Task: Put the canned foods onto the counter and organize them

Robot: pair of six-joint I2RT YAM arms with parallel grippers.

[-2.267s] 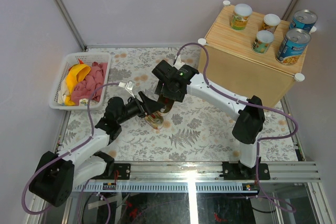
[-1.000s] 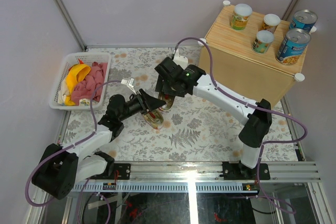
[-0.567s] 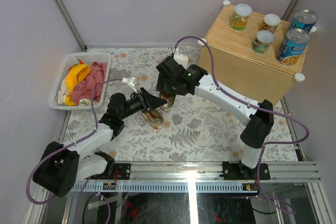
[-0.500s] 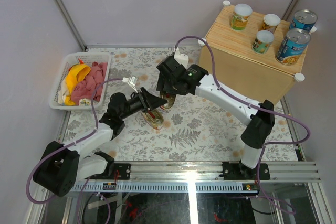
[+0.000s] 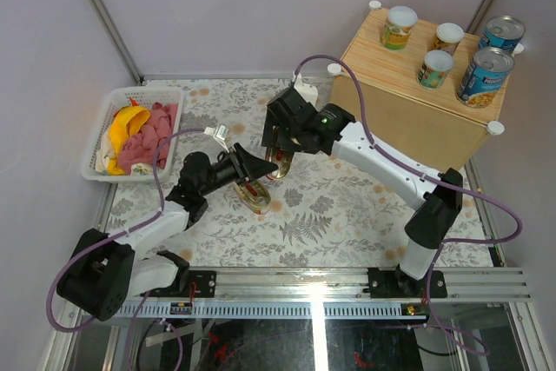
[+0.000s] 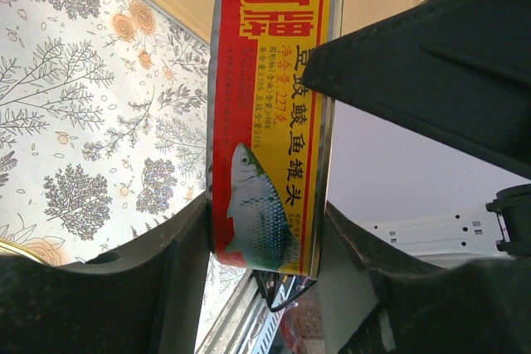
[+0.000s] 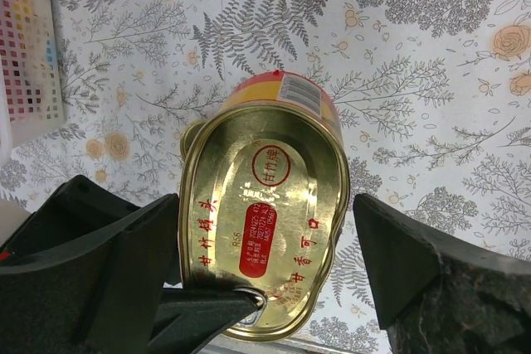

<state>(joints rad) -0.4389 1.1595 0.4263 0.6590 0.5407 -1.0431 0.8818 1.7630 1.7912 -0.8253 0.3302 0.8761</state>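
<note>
Handover, by the look of it: the left gripper (image 5: 252, 171) is clamped on the flat faces of an oval gold tin (image 7: 257, 230), holding it lid up over the table's middle. The right gripper (image 7: 267, 203), jaws wide and not touching, straddles it, probably to carry it to the counter (image 5: 408, 110) at the back right corner.

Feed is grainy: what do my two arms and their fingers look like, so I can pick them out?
Both the left arm and the right arm have white link shells joined by chunky black joint housings. A purple cable loops along each. A green light glows on the right arm's wrist housing. The fingers are matte black, broad and wedge-shaped.
</note>
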